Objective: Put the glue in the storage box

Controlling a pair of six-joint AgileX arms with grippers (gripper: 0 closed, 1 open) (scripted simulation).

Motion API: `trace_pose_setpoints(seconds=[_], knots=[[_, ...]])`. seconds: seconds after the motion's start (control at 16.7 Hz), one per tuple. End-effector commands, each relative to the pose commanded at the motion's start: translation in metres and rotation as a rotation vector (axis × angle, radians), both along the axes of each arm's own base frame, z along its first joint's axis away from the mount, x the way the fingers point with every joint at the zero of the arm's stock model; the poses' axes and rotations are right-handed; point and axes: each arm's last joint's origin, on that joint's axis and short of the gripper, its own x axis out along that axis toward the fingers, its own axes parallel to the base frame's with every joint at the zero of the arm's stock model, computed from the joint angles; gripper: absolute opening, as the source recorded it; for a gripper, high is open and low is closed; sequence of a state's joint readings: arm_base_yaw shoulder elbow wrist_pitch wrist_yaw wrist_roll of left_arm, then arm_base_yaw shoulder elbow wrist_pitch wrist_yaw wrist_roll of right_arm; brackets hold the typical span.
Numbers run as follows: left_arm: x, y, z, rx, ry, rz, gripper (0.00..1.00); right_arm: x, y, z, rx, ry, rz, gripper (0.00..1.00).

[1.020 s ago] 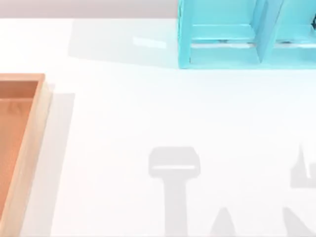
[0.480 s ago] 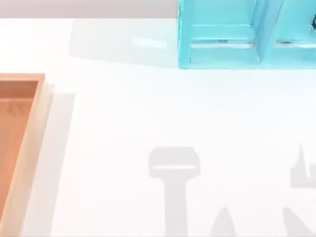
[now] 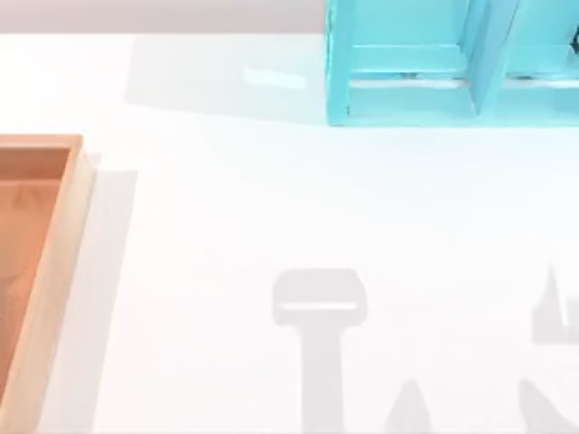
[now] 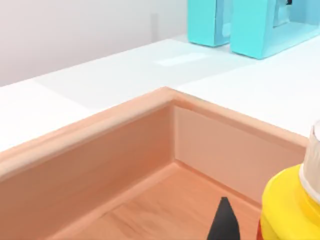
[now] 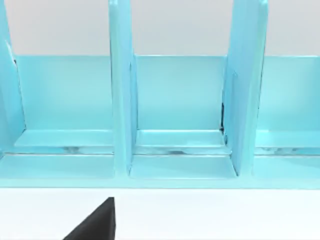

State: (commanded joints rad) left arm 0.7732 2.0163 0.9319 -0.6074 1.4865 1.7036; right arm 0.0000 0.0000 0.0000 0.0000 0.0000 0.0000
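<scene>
You see the glue (image 4: 290,205) beside the left arm's dark fingertip (image 4: 224,222), over the storage box (image 4: 150,107) floor near its corner, seemingly carried there for release, though you cannot tell whether either arm's jaws are closed; the right arm faces the blue shelf (image 5: 175,110).

Cyan shelf unit (image 5: 170,115) (open compartments), white table (image 5: 210,215)

The storage box (image 3: 63,271) lies at the table's (image 3: 271,199) left edge, the shelf unit (image 3: 407,95) far right.
</scene>
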Motion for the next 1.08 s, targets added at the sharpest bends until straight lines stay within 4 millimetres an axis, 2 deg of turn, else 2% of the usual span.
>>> trace_pose_setpoints(seconds=[0.3, 1.08], knots=[[0.0002, -0.0015, -0.0009, -0.011, 0.004, -0.003, 0.0, 0.0, 0.0, 0.0, 0.0, 0.0, 0.0, 1.0], [0.0002, -0.0015, -0.0009, -0.011, 0.004, -0.003, 0.98, 0.0, 0.0, 0.0, 0.0, 0.0, 0.0, 1.0]])
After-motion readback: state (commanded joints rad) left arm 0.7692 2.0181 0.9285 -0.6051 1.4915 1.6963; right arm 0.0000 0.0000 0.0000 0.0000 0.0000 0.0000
